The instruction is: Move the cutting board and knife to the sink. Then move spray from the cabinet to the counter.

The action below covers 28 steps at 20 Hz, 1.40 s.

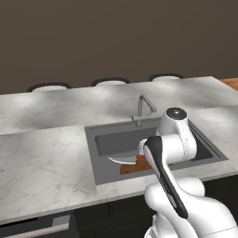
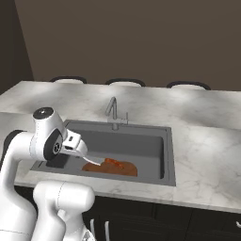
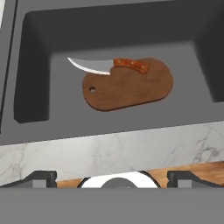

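Note:
The reddish-brown cutting board (image 3: 131, 87) lies flat on the floor of the dark grey sink (image 3: 61, 105), toward its front. The knife (image 3: 109, 65) rests across the board's far edge, its orange-red handle on the wood and its pale blade overhanging the basin floor. Both also show in the base views: board (image 2: 120, 168) (image 1: 130, 168), knife (image 2: 106, 162) (image 1: 118, 161), sink (image 1: 93, 132) (image 2: 155, 129). My gripper (image 3: 112, 177) hangs open and empty above the marble counter (image 3: 109, 151) at the sink's front rim, with its hand (image 2: 75, 145) near the middle of the sink's front side. The spray is out of view.
A thin silver faucet (image 1: 142, 109) (image 2: 113, 110) stands at the sink's back rim. Dark stool backs (image 1: 110, 81) (image 2: 124, 82) line the counter's far side. Wide marble (image 1: 42, 158) (image 2: 207, 155) stretches on both sides of the sink. Dark drawers (image 1: 37, 225) sit below.

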### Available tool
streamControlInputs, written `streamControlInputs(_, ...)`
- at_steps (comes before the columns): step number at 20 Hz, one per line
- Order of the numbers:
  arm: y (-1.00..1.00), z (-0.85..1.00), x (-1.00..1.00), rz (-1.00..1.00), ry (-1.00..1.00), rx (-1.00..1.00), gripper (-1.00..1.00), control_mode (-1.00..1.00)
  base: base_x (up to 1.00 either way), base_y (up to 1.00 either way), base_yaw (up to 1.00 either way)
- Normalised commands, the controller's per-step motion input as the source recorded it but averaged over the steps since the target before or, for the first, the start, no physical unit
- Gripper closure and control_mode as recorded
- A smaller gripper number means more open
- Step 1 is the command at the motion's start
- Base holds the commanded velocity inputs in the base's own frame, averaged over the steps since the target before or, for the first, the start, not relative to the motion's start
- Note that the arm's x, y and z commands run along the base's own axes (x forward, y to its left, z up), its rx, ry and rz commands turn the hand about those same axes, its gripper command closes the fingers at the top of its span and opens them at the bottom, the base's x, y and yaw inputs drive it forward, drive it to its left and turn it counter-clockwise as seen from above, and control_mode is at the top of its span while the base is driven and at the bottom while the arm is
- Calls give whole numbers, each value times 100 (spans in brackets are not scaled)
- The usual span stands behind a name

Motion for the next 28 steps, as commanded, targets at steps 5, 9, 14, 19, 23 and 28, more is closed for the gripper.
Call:
streamControlInputs(5,0,0,0,0,0,0,-100,100,-50,3,1)
streamControlInputs(9,0,0,0,0,0,0,-100,100,-64,11,21)
streamControlInputs(14,0,0,0,0,0,0,-100,100,-46,17,55)
streamControlInputs(19,0,0,0,0,0,0,-100,100,-13,14,98)
streamControlInputs(23,0,0,0,0,0,0,-100,100,-8,8,100)
streamControlInputs(28,0,0,0,0,0,0,-100,100,-4,18,89)
